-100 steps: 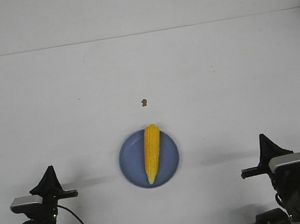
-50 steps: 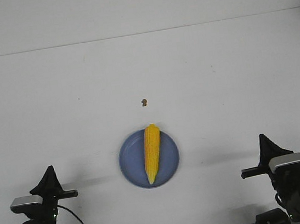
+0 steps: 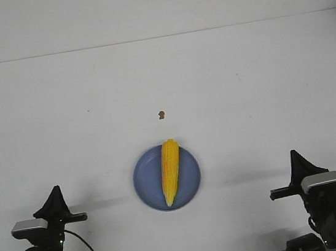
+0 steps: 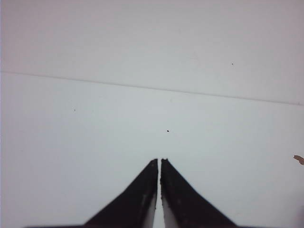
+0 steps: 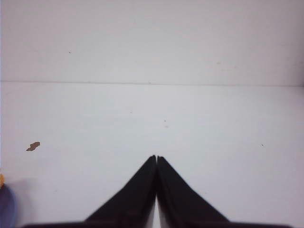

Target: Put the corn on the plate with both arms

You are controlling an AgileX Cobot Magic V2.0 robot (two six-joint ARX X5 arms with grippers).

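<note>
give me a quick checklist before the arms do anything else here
1. Corn lies on plate: ok.
2. Corn inside the rim: not ok, its thick end overhangs the far rim.
3. Left gripper shut, holding nothing: ok.
4. Right gripper shut, holding nothing: ok.
5. Both grippers apart from the plate, at the near table edge: ok.
6. Brown speck away from the plate: ok.

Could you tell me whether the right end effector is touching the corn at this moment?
Apart. The front view shows the right end effector parked near the table's near edge, with bare white table between it and the corn, which lies on the plate.
</note>
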